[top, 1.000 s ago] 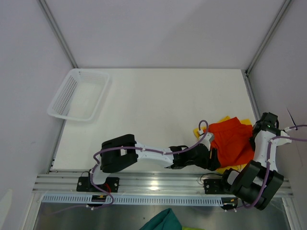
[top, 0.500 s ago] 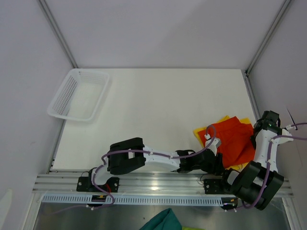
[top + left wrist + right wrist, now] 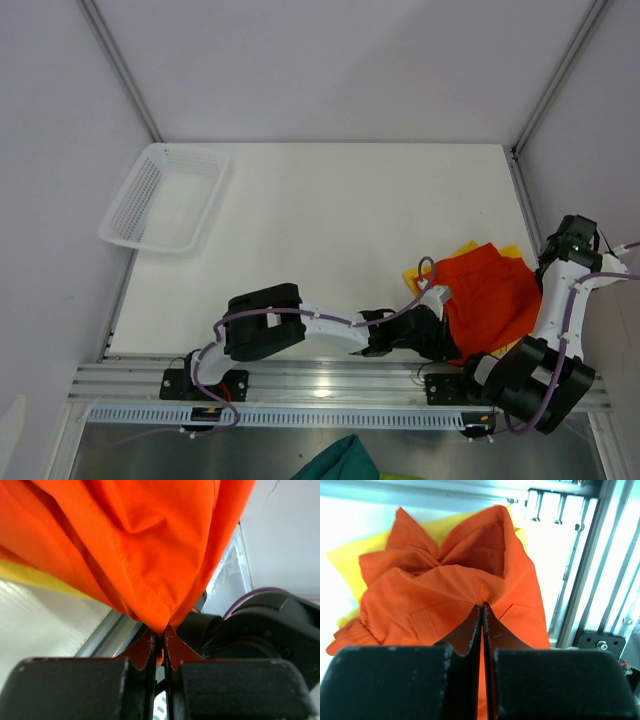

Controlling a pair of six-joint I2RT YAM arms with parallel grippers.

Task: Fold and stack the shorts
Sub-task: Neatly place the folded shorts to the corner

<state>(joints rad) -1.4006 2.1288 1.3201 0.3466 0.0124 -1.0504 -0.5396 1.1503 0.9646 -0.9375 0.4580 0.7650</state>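
The white surface [image 3: 330,220] carried everything. One white mesh basket [image 3: 143,195] sat at its far left corner, its long axis running from near to far.

There were two pairs of shorts, both at the near right corner. The one pair of orange shorts [image 3: 495,300] lay on top, bunched and creased into a rough lump about as wide as it was deep. It had no clear long axis, and which way the waist pointed could not be told. Its folds gathered toward the near edge and toward the right edge.

The one pair of yellow shorts [image 3: 412,274] lay flat beneath it. Only its corners showed, poking out past the orange cloth toward the far edge, the left and the near right.

A bit of teal cloth [image 3: 345,460] showed below the near rail, off the surface.

There were two hands. The left hand [image 3: 159,636] was at the near edge of the orange shorts, its fingers pressed together on a hanging fold of that cloth. The right hand [image 3: 482,609] was at the right side, fingers likewise clamped tight on a pinch of orange cloth.
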